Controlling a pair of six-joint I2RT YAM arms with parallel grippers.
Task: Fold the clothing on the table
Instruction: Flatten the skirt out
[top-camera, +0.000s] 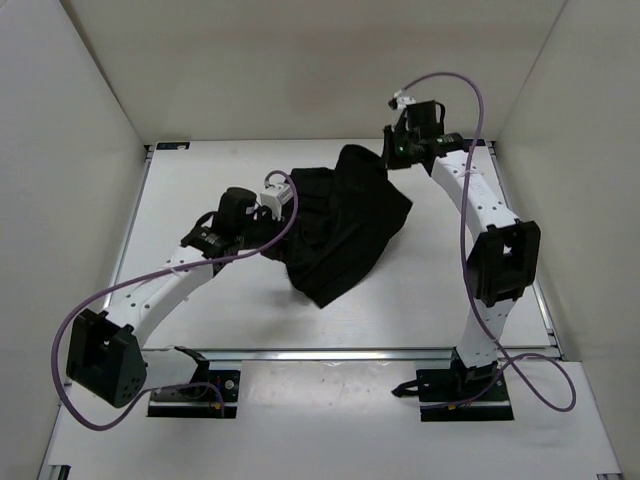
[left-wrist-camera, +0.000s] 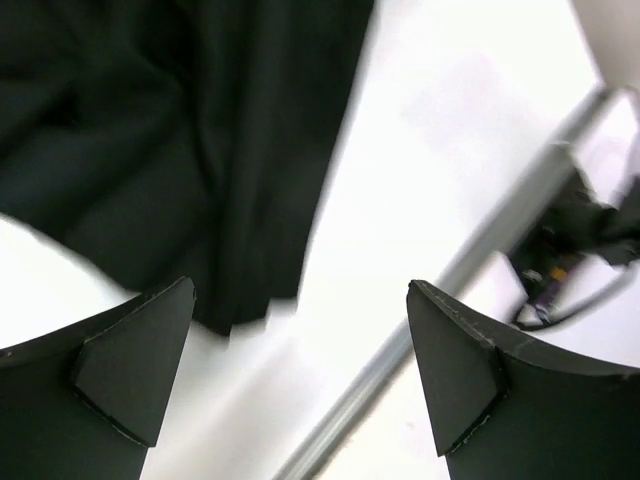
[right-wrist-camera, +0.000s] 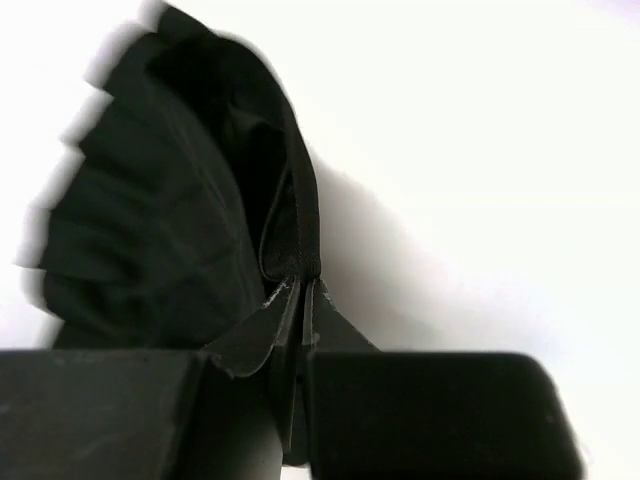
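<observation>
While the right gripper (right-wrist-camera: 300, 285), a black two-finger claw, stands pressed together on a thin fold at the far edge of the clothing (top-camera: 340, 230), a soft black fabric garment w/ narrow pleat-like ridges, the rest lies crumpled in a heap near the middle of the table (top-camera: 400, 300), a large flat white top w/ thin metal edge rails. The left gripper (left-wrist-camera: 300, 350), same black build, hangs spread wide by the garment's left edge, holding nothing. Judging by the sag & wrinkles, the cloth is prob. light, floppy & not fragile, maybe a bit slick, and will drape rather than keep shape. Best holds: hem or corners, pinched thin, one per arm, approx. opposite each other
</observation>
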